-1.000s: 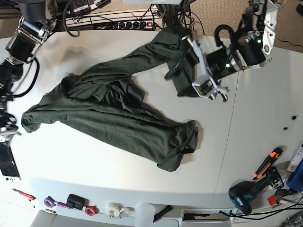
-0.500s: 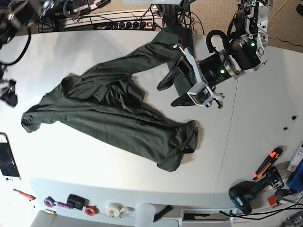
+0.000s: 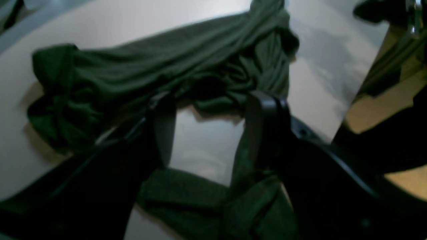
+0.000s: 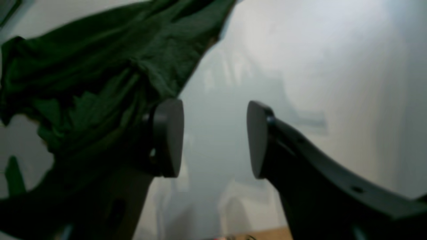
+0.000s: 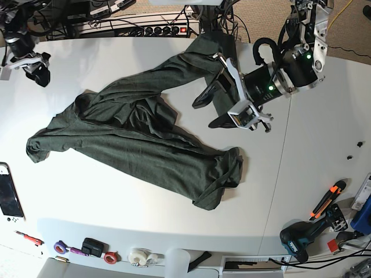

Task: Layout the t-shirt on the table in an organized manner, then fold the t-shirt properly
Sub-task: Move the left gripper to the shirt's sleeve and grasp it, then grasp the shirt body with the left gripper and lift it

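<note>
White and smooth, the worktop [image 5: 301, 174] carries a dark green shirt [image 5: 139, 139] sprawled in a crumpled, bent band: one bunched end lies near the front middle, a wrinkled mass spreads toward the base view's left, and a narrow arm of cloth runs up to the far edge, where it seems to hang over. Tools and tape rolls line the near edge, well apart from the cloth. The left gripper [image 5: 215, 110] hovers high over the narrow far stretch with its jaws spread and nothing between them; its wrist view shows bare worktop in the gap and folds of shirt on both sides. The right gripper [image 5: 36, 68] is up near the far corner on the base view's left, clear of the shirt, likewise spread and empty, its pads [image 4: 166, 136] framing only white surface. Layout looks barely begun. The fabric appears soft, light and limp, so it should drape and drag rather than hold shape, and a pinch in the middle would likely only bunch it more. Better holds would probably be a hem, shoulder or sleeve edge, one per gripper, pulled apart to flatten it; which edge is which cannot be told from this tangle.
</note>
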Available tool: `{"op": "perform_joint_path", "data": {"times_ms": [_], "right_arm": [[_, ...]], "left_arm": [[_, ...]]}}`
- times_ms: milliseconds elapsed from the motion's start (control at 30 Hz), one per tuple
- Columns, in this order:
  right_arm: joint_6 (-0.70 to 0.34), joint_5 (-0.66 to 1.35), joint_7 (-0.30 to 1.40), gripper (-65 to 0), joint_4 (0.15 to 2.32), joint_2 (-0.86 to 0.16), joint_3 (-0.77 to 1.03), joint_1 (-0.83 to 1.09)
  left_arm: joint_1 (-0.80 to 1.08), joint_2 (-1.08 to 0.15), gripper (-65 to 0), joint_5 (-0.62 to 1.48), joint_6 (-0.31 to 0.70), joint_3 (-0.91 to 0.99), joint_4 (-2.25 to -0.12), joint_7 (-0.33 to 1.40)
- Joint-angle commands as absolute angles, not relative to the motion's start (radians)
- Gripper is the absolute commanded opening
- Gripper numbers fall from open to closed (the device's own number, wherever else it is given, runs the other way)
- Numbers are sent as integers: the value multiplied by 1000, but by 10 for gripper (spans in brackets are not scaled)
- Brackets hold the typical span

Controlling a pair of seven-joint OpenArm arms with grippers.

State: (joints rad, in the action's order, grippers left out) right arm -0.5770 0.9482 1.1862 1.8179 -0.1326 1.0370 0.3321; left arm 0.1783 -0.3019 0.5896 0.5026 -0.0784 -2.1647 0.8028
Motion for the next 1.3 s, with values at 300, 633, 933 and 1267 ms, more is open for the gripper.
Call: {"op": "perform_joint_path", "data": {"times_ms": [300, 633, 933, 1267], "right_arm": [[-557, 762, 1083, -345, 1834, -144, 826, 287], [-347, 292, 901, -345, 1834, -144, 530, 246], [-240, 114, 843, -346, 1832, -144, 463, 235], [-282, 115, 838, -345, 1831, -144, 430, 194]], "left_arm": [[-40, -305, -315, 540, 467, -76, -1840, 777], [-181, -305, -315, 498, 468, -76, -1631, 709], [-219, -305, -315, 513, 482, -76, -1534, 706], [-219, -305, -315, 554, 514, -76, -1534, 709]]}}
